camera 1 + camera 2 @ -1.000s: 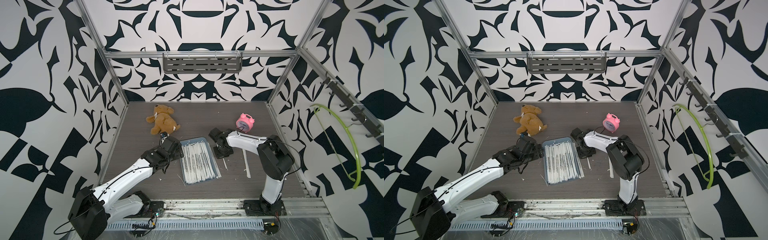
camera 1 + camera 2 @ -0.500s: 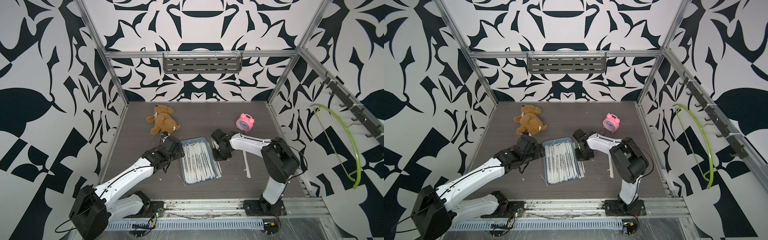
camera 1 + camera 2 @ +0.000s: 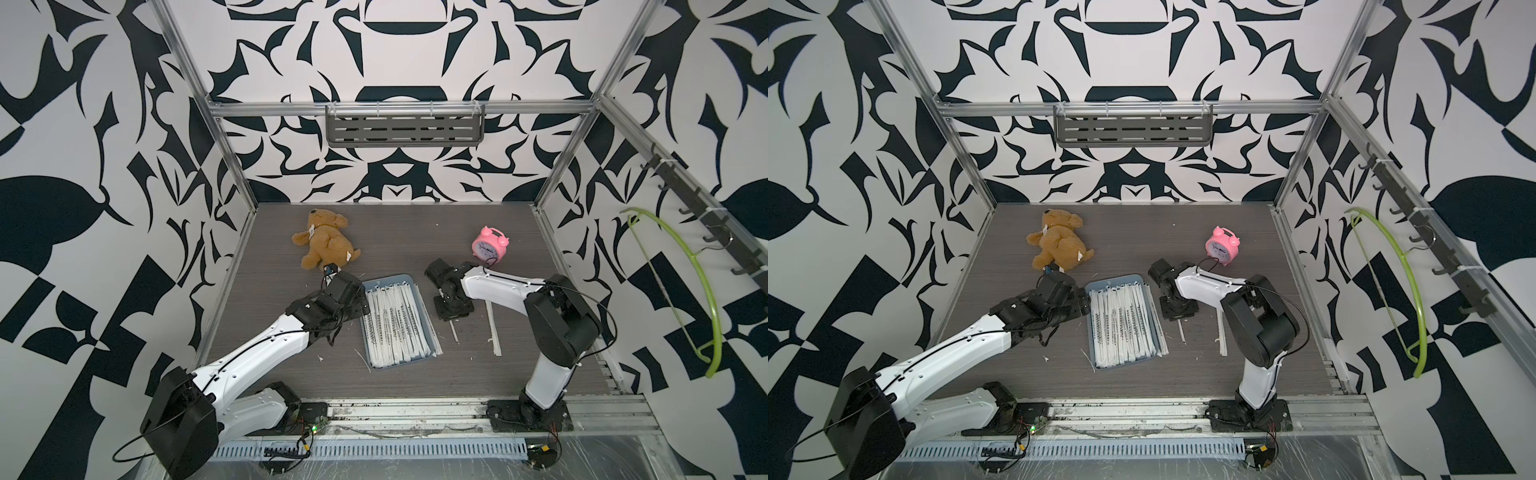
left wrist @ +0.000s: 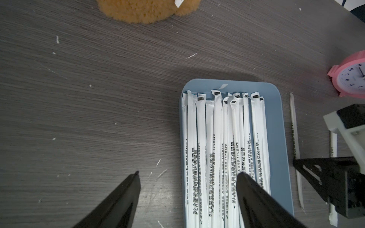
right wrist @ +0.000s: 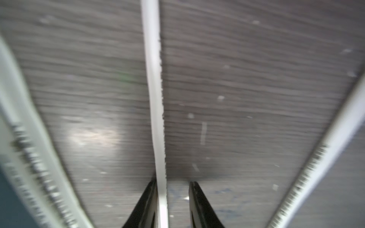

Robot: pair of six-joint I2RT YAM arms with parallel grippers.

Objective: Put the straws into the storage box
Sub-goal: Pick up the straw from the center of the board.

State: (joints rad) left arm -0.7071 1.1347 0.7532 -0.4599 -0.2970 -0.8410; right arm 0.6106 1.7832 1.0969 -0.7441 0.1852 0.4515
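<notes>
- Straws [image 4: 217,138]: about a dozen, overlapping beyond sure counting, in the one storage box [image 4: 276,110] mid-frame; three lie loose on the counter [image 3: 395,241] to its right.
- Left hand [image 4: 188,173] released, empty; right hand [image 5: 172,182] parted, one blurred straw [image 5: 154,98] between.

Yeah, the left arm [image 3: 257,349] and right arm [image 3: 494,286] are twins: glossy white shells, chunky black joint housings, rows of tiny dark screws on the white links, thin black cables [image 3: 604,306] looping off. The left gripper [image 4: 188,173] and right gripper [image 5: 173,182] are black, 2 pointy wedge fingers [image 4: 122,197] each.
</notes>
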